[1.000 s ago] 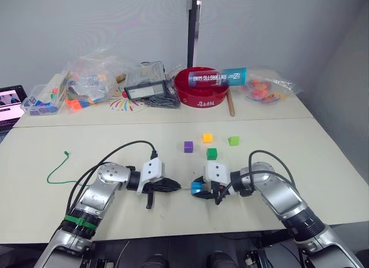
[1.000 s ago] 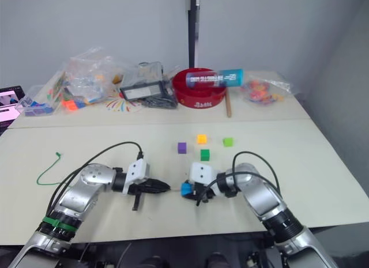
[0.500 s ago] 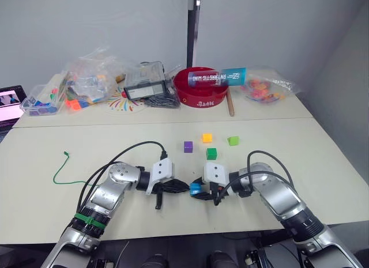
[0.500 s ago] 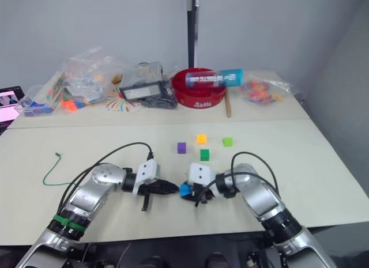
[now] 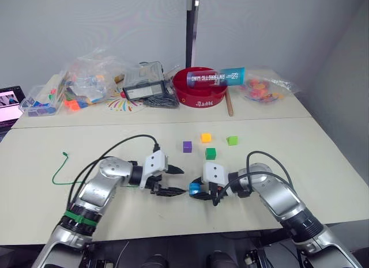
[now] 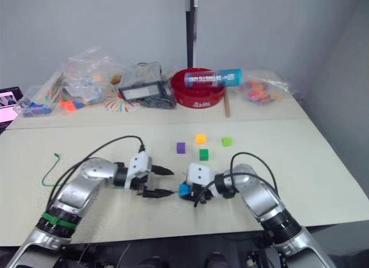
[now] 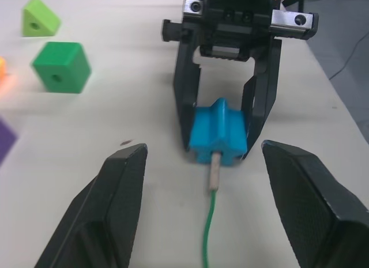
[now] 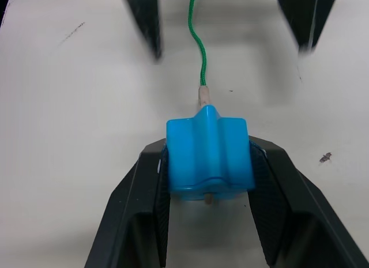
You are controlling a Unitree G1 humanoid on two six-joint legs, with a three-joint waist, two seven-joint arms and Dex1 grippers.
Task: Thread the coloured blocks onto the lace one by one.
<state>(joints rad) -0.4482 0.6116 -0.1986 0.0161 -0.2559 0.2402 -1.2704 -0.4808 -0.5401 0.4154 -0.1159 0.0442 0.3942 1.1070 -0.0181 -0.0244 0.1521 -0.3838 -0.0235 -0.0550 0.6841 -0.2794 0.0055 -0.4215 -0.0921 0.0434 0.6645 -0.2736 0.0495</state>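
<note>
One blue block — lace tip inside — gripped between the right pincer.

Even, soft light; faint shadows

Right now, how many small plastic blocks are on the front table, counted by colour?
Blue plastic block: 1
Purple plastic block: 1
Orange-yellow plastic block: 1
Dark green plastic block: 1
Light green plastic block: 1
Total: 5
</note>
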